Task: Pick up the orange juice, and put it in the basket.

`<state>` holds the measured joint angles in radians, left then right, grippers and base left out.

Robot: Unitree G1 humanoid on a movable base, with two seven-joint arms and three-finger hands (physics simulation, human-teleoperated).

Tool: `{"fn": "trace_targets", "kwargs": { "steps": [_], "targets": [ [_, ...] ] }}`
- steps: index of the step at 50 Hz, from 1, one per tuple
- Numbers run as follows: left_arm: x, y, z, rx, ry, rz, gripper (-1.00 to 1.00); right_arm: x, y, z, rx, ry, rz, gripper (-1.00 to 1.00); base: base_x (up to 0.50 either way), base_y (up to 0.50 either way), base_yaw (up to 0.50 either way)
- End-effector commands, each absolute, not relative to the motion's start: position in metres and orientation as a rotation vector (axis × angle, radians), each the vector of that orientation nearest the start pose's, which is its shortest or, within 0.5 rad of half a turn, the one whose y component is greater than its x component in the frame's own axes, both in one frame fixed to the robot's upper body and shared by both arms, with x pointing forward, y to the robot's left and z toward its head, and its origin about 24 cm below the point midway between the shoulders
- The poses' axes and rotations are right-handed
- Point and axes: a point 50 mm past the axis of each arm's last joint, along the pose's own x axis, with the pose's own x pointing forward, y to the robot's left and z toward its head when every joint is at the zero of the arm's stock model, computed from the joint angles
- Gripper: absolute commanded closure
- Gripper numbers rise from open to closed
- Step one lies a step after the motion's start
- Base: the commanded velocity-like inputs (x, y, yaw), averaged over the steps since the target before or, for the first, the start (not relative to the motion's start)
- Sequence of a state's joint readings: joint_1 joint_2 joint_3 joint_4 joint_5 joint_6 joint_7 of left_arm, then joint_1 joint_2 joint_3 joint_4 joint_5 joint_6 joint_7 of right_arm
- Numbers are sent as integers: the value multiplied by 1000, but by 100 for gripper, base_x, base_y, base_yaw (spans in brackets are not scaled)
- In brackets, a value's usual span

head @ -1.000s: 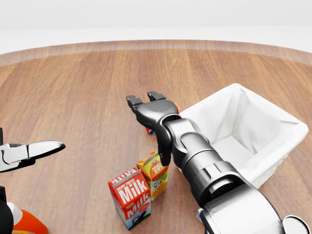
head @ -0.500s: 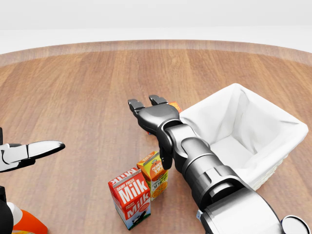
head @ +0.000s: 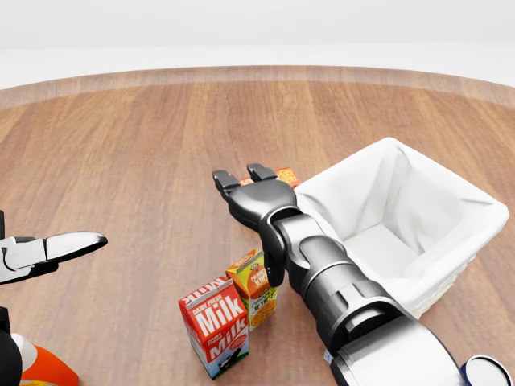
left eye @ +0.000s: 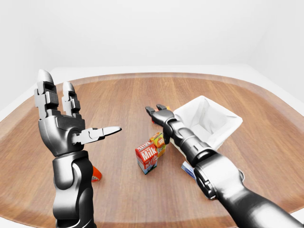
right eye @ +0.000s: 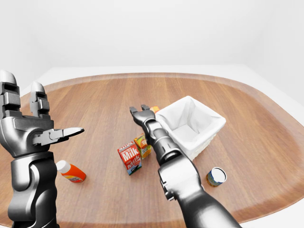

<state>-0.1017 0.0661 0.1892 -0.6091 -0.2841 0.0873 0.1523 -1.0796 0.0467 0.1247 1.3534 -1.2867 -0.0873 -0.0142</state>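
Right robot hand (head: 245, 183) hovered fingers spread, empty, over small orange carton beside basket (head: 451, 189) rim. Left robot hand (left eye: 66, 128) raised, fingers apart, idle. Orange juice (head: 256, 286) stood upright on counter (head: 121, 161), touching milk carton (head: 216, 326). Judged light, stiff, thin-walled, smooth; best pinched across flat side faces, mid-height.

Orange juice carton (head: 257, 288), red-and-white milk carton (head: 215, 324), white basket (head: 418, 211), brown wood-grain table (head: 121, 161)
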Motion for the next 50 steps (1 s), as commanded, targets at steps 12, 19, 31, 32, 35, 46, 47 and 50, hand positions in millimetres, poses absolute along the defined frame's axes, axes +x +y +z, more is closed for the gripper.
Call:
{"fn": "trace_targets", "kwargs": {
  "steps": [12, 19, 31, 32, 35, 46, 47, 50],
  "targets": [
    [225, 193, 193, -216, -625, 180, -100, 381, -40, 64, -1507, -18, 532, -100, 0, 0, 0],
    [225, 193, 193, -215, -625, 180, -100, 379, -40, 61, -1499, -12, 535, -100, 0, 0, 0],
    [225, 193, 193, -216, -625, 180, -100, 378, -41, 58, -1494, -19, 522, -100, 0, 0, 0],
    [225, 193, 193, -215, -625, 179, -100, 377, -41, 57, -1495, -21, 520, -100, 0, 0, 0],
    [225, 193, 193, -215, -625, 180, -100, 377, -41, 56, -1492, -24, 515, -100, 0, 0, 0],
    [227, 194, 191, -217, -614, 183, -100, 372, -39, 50, -1472, -40, 495, -100, 0, 0, 0],
    [227, 194, 191, -217, -613, 183, -100, 372, -39, 49, -1470, -41, 492, -100, 0, 0, 0],
    [227, 194, 191, -218, -614, 183, -100, 371, -39, 48, -1470, -43, 492, -100, 0, 0, 0]
  ]
}}
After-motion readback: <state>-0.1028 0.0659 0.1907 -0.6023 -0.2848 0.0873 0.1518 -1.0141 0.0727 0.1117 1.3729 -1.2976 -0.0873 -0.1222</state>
